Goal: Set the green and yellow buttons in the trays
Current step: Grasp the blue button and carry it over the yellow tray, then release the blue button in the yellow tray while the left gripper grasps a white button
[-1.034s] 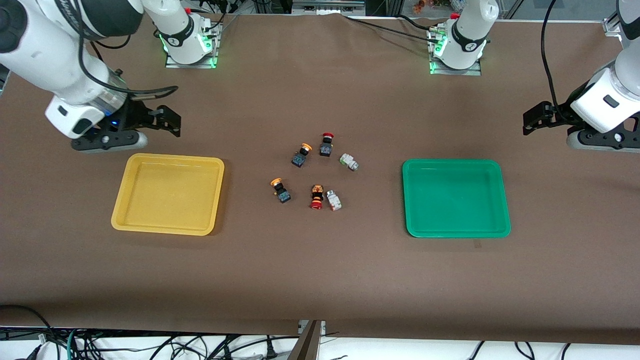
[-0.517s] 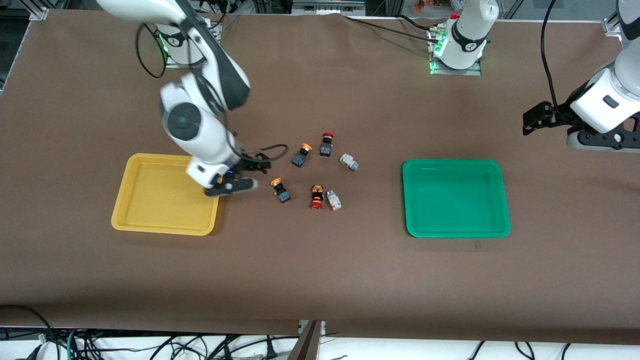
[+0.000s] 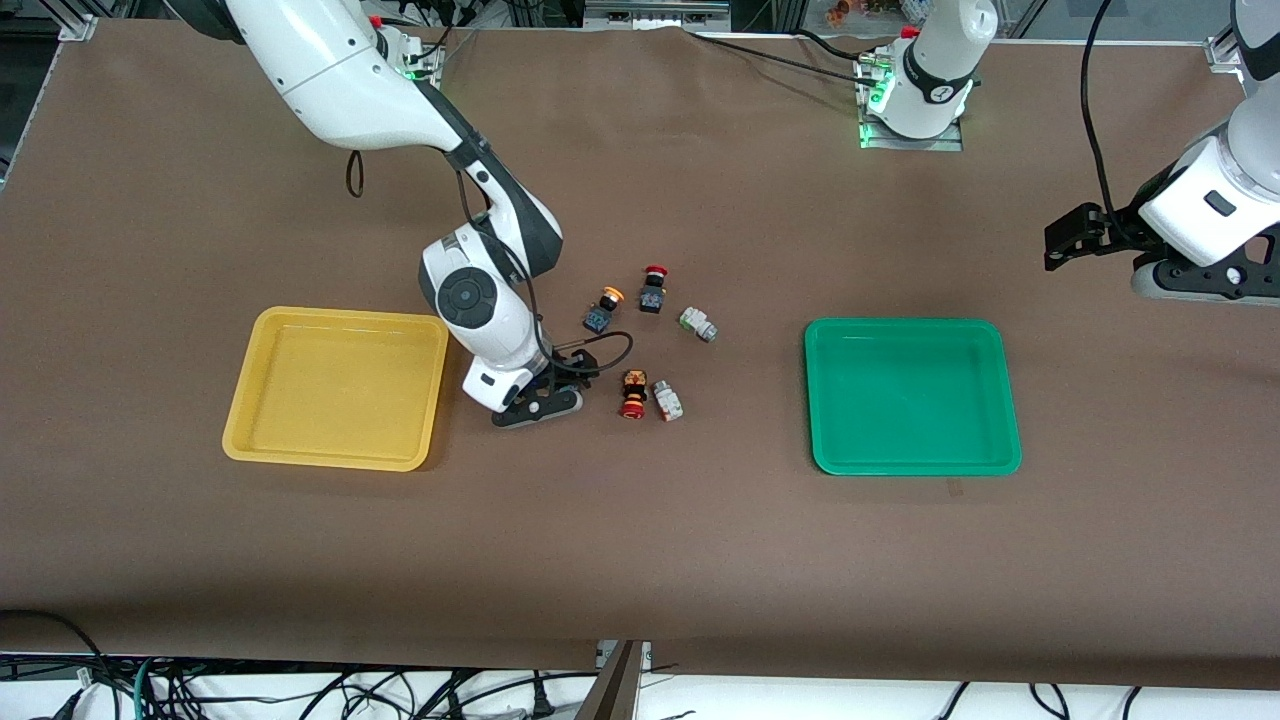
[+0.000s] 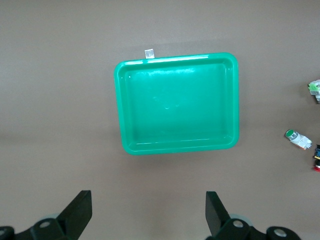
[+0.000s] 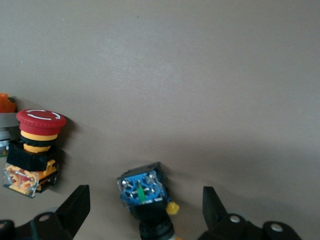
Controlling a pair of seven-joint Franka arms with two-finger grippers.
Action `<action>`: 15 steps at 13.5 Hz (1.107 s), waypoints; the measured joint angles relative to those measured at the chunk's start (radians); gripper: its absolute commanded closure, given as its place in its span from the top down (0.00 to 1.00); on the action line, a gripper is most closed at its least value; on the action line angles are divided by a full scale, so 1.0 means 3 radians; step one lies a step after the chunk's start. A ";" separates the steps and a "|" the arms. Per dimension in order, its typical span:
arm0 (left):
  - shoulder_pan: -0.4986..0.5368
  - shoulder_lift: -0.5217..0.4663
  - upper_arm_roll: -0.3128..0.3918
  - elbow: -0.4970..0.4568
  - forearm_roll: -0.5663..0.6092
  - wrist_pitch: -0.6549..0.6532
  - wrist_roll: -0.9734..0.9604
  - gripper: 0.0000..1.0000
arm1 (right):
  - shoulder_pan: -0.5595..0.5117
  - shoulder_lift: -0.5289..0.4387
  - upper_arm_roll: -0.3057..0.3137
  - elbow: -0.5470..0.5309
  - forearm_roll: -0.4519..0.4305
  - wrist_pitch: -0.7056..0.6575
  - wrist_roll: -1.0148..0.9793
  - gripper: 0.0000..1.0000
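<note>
My right gripper (image 3: 562, 385) is open, low over a yellow-capped button that it hides in the front view. In the right wrist view that button (image 5: 142, 192), dark with a blue base, lies between my open fingers (image 5: 75, 207), which do not touch it. A second yellow-capped button (image 3: 603, 308) and two pale greenish buttons (image 3: 697, 324) (image 3: 667, 400) lie at mid-table. The yellow tray (image 3: 335, 390) and the green tray (image 3: 910, 395) hold nothing. My left gripper (image 3: 1062, 243) waits open and empty, up at the left arm's end of the table; its wrist view shows the green tray (image 4: 177, 102).
A red-capped dark switch (image 3: 653, 288) stands beside the second yellow-capped button. A red-capped orange-black switch (image 3: 633, 393) lies against a pale button and shows in the right wrist view (image 5: 35, 150), close to my right gripper.
My right arm has swung from beside the yellow tray's back corner to mid-table and come down around the yellow-capped button. The left arm has not moved.
</note>
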 measured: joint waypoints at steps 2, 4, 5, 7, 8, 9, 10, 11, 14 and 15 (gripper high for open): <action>-0.0003 0.0007 0.0000 0.0000 0.0000 0.0000 0.0000 1.00 | 0.0017 0.0052 -0.0001 0.0001 -0.0005 0.0038 0.0001 0.31; -0.0005 0.0023 0.0000 0.0000 0.0000 0.0003 0.0000 1.00 | 0.0018 0.0058 -0.0012 0.0001 -0.0007 0.0037 0.0001 0.00; -0.0005 0.0032 0.0000 0.0000 -0.0010 0.0006 0.0000 1.00 | 0.0017 0.0058 -0.0024 0.0002 -0.0008 0.0023 0.0000 0.00; -0.0004 0.0052 0.0001 0.0000 -0.0106 0.0008 0.0000 1.00 | 0.0004 0.0015 -0.0066 0.0043 -0.0035 -0.0168 -0.0031 0.00; -0.0005 0.0073 0.0001 0.0000 -0.0128 0.0008 0.0000 1.00 | -0.0003 -0.0051 -0.0130 0.0067 -0.0054 -0.0355 -0.0132 0.00; -0.0008 0.0109 0.0001 0.0000 -0.0142 0.0008 0.0000 1.00 | -0.0008 -0.0148 -0.0246 0.0077 -0.0062 -0.0577 -0.0337 0.00; -0.0015 0.0166 -0.0004 -0.0001 -0.0165 0.0008 0.0000 1.00 | -0.0016 -0.0252 -0.0399 0.0073 -0.0062 -0.0766 -0.0612 0.00; -0.0028 0.0247 -0.0017 -0.0001 -0.0193 0.0014 0.0001 1.00 | -0.0035 -0.0354 -0.0571 0.0046 -0.0062 -0.0887 -0.0906 0.00; -0.0165 0.0561 -0.0059 -0.0001 -0.0384 0.0336 -0.0097 1.00 | -0.0102 -0.0579 -0.1010 -0.0216 -0.0061 -0.0946 -0.1612 0.03; -0.0254 0.0672 -0.0067 -0.0002 -0.0414 0.0516 -0.0274 1.00 | -0.0120 -0.0612 -0.1126 -0.0308 -0.0057 -0.0942 -0.1763 0.08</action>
